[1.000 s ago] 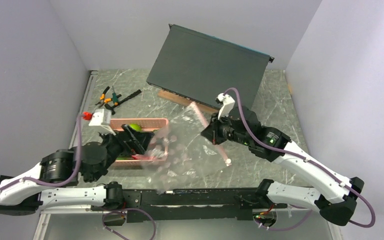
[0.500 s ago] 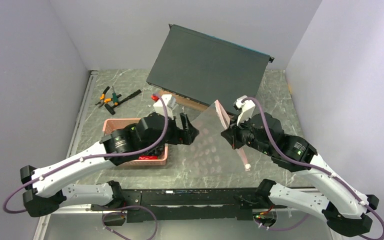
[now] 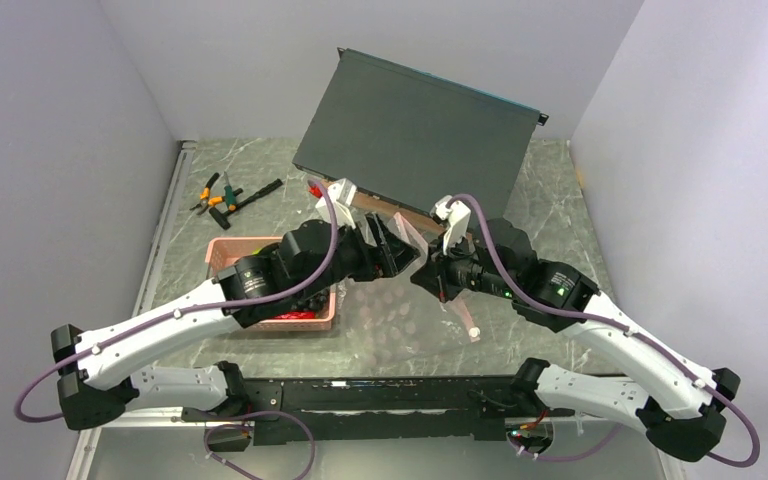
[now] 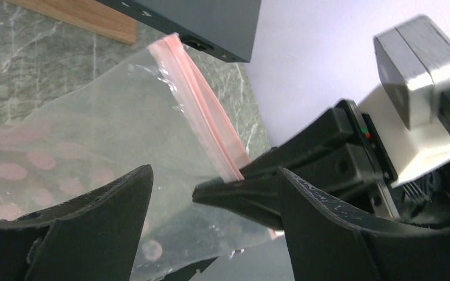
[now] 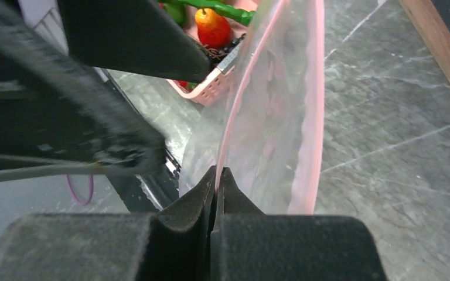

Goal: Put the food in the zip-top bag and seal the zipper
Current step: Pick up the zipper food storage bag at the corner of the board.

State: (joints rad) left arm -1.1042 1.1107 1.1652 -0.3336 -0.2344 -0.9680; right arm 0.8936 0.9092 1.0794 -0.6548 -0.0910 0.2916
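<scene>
Right gripper (image 5: 217,175) is pinching the zipper (image 4: 202,117), bag (image 4: 111,117) hanging mid-table. Left gripper (image 4: 214,175), at its 9 o'clock, is flanking the strip, fingers spread and grasping nothing. Risk: left clamping both lips together, leaving the mouth shut. Food (image 5: 214,29) is sitting in the basket (image 5: 208,91), 9 o'clock of the bag.

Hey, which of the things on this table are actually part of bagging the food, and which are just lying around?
For the job: clear crinkly zip-top bag, its pale-pink zipper strip, small plastic toy food in the pink slotted basket.
Lying about: orange-handled pliers, dark grey flat panel, wooden strip along its edge.
</scene>
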